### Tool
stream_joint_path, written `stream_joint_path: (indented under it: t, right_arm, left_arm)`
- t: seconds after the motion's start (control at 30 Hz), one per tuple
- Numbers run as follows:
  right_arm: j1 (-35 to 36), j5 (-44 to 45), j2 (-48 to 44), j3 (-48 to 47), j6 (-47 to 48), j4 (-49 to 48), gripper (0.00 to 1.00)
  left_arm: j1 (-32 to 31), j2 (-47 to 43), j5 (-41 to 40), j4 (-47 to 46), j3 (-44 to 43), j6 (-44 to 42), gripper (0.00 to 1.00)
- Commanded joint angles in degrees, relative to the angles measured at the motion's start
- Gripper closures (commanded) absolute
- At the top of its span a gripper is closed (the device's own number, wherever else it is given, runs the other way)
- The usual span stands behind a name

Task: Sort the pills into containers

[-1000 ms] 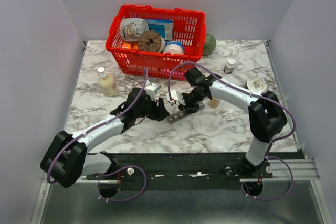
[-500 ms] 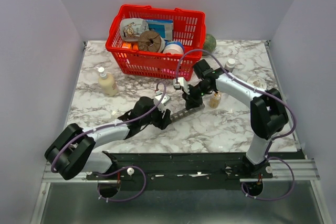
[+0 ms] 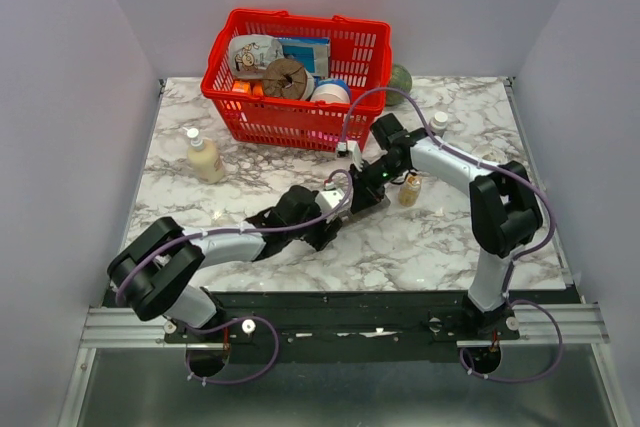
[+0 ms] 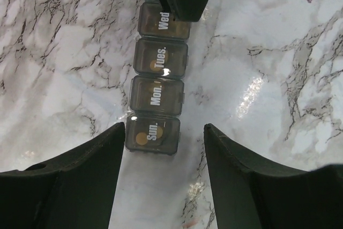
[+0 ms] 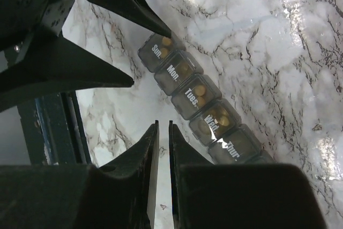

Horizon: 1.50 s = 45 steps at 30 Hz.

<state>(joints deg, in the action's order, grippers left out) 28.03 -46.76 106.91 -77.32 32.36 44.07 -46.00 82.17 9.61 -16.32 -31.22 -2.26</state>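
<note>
The containers [image 4: 156, 97] are one dark grey strip lying flat on the marble, lids facing up, marked Sun., Mon., Tues. and Wed. Tan pills [image 4: 141, 139] show through the lids. My left gripper [image 4: 163, 130] is open, and its fingers flank the Sun. end without touching it. My right gripper [image 5: 163, 123] is shut with only a thin slit and nothing in it. It hovers beside the containers [image 5: 198, 100] near the Wed. box. In the top view the containers [image 3: 350, 210] lie between the left gripper [image 3: 335, 219] and the right gripper [image 3: 368, 195], mostly hidden by them.
A red mesh basket [image 3: 300, 77] full of items stands at the back. A cream bottle [image 3: 203, 157] is at the left, a small amber bottle [image 3: 409, 190] is just right of the right gripper, a white-capped bottle [image 3: 437, 125] is behind it, and a green ball [image 3: 398, 85] is by the basket.
The left arm has stretched rightward to the strip's near end and its jaws have widened. The right gripper has closed.
</note>
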Motion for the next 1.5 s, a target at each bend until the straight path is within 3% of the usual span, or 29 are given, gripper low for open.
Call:
stream_joint_path:
  t: [0.0, 0.6, 0.93, 1.17, 1.3, 1.47]
  right_arm:
    - [0.01, -0.44, 1.63, -0.47, -4.67, -2.41, 0.80]
    - [0.01, 8.00, 1.89, 0.50, -8.19, -4.79, 0.81]
    - [0.01, 8.88, 1.37, 0.24, -6.96, -3.12, 0.87]
    - [0.01, 8.09, 0.22, 0.85, -6.52, -2.94, 0.87]
    - [0.18, 9.23, 4.16, 0.42, -7.05, -1.45, 0.87]
    - [0.44, 17.04, 8.92, -0.81, -8.45, 0.13, 0.87]
  left_arm:
    - [-0.76, 2.81, -4.50, 0.75, -3.49, -3.27, 0.31]
    - [-3.92, 8.44, -7.85, 6.20, -7.54, -0.81, 0.35]
    - [-4.19, 10.90, -8.99, 9.28, -10.08, 0.42, 0.59]
    - [-4.19, 11.17, -8.99, 9.90, -10.70, 0.50, 0.60]
    - [-4.19, 11.26, -9.08, 10.34, -10.79, 0.59, 0.60]
    - [-4.19, 11.17, -9.17, 10.60, -10.97, 0.59, 0.60]
